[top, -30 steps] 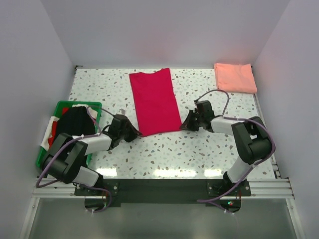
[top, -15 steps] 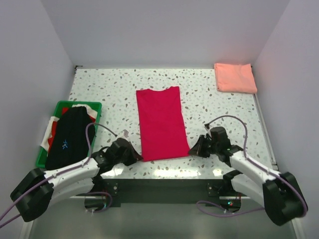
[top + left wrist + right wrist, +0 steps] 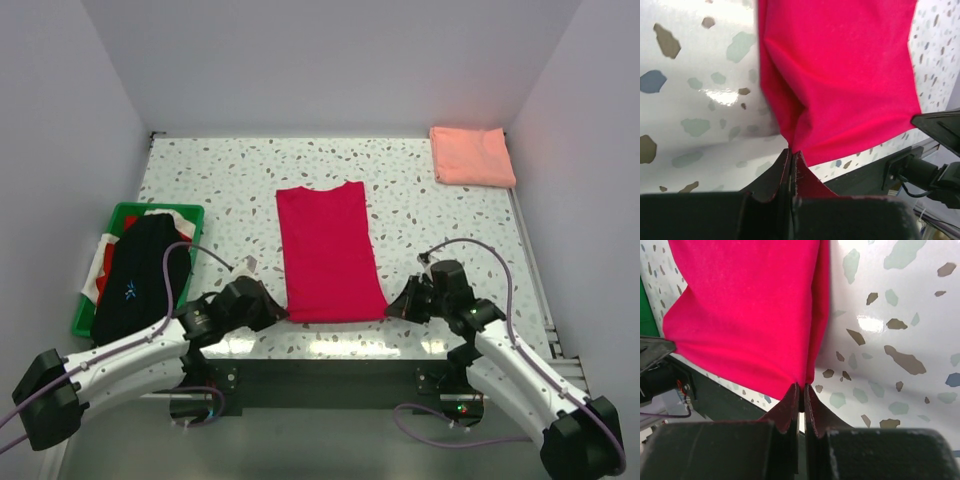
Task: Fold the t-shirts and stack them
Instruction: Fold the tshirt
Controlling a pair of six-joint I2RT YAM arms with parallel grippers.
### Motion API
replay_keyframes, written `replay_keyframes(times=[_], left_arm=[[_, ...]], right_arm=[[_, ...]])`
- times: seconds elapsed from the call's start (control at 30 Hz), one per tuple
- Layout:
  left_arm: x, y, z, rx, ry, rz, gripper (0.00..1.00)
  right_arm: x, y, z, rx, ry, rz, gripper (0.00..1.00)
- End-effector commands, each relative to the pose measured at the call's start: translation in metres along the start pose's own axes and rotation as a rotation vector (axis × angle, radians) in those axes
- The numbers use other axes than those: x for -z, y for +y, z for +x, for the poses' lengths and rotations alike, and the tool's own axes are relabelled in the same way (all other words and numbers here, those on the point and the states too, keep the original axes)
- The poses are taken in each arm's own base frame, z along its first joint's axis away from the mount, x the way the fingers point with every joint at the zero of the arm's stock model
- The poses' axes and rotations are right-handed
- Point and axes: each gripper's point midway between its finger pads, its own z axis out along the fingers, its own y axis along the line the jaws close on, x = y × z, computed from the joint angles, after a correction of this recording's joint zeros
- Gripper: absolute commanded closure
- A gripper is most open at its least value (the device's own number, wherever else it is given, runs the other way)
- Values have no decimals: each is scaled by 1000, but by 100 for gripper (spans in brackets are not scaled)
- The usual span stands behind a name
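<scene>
The red shirt [image 3: 328, 250] lies flat as a long strip in the middle of the frame, its hem at the lower edge of the table [image 3: 220, 180]. The pink shirt [image 3: 472, 155] sits folded in the upper right corner.

The left gripper [image 3: 268, 312] pinches the hem's lower left corner and the right gripper [image 3: 398, 306] pinches the lower right one. In both wrist views the jaws are pressed together on red cloth.

The step looks like a lengthwise fold, hem to collar. To do it well, the 2 corners should rise together, level, with the hem taut between them. They should land square on the collar edge, so no slack bunches at the crease.

Both arms reach in low from the lower corners of the frame, forearms angled inward, wrists close to the table.
</scene>
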Motion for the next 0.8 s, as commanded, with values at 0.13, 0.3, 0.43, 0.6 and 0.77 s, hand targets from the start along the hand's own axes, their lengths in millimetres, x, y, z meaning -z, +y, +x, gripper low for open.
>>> replay_keyframes(times=[0.13, 0.3, 0.43, 0.6, 0.77], left_arm=[[16, -21, -33, -29, -107, -47, 100], [29, -42, -56, -54, -179, -41, 100], [28, -55, -77, -102, -220, -53, 100], [22, -68, -120, -144, -253, -47, 100], [12, -88, -159, -184, -285, -58, 100]], right_arm=[[19, 15, -44, 95, -105, 79, 100], [29, 24, -68, 137, -170, 113, 100], [32, 40, -89, 170, -200, 113, 100], [21, 53, -117, 197, -214, 132, 100], [13, 74, -164, 228, -274, 165, 100]])
